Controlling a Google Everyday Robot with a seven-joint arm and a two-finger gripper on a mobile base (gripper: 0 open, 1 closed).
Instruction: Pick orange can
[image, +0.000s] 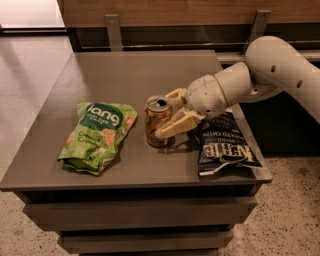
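The orange can (156, 125) stands upright on the grey table (125, 70), near its middle, with its silver top and pull tab showing. My gripper (164, 115) reaches in from the right and is open around the can. One cream finger (175, 95) lies behind the can's top. The other finger (175, 127) lies across the can's front right side, its tip at or against the can wall. The can rests on the table.
A green snack bag (97, 135) lies left of the can. A dark blue chip bag (222, 142) lies right of it, under my wrist, near the table's front right corner. A wooden wall with metal brackets runs behind the table.
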